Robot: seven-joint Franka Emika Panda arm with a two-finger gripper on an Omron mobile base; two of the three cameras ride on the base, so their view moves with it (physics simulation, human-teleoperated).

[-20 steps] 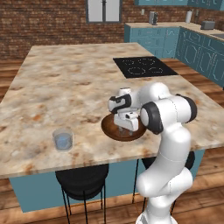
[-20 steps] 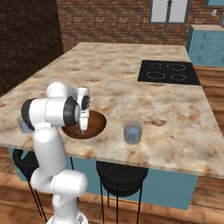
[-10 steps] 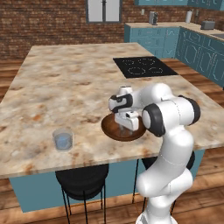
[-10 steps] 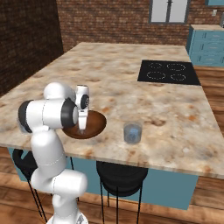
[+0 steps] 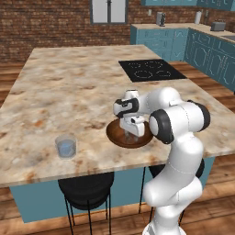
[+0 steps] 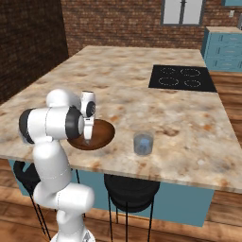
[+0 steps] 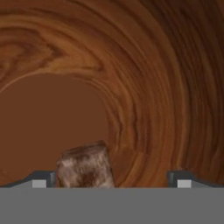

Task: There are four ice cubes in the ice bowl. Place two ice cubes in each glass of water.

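The ice bowl (image 5: 114, 138), dark-brown wood, sits near the island's front edge, and its grained inner wall (image 7: 153, 65) fills the hand view. My gripper (image 5: 131, 134) reaches down inside the bowl (image 6: 108, 133), jaws wide open. One ice cube (image 7: 85, 168), translucent and tinted brown by the wood, lies between the fingertips (image 7: 39, 180), close to the left one; I cannot tell whether it touches. A glass of water (image 5: 66, 147) stands on the counter left of the bowl, and a second glass (image 6: 143, 143) is right of it in the right base view.
A black cooktop (image 5: 150, 69) is set into the far side of the marble island (image 5: 69, 92). Black stools (image 5: 87, 186) stand under the front edge. Teal cabinets (image 5: 206, 50) line the back wall.
Hardly anything differs: the hand stays low in the bowl with the jaws open, and the glasses have not moved.
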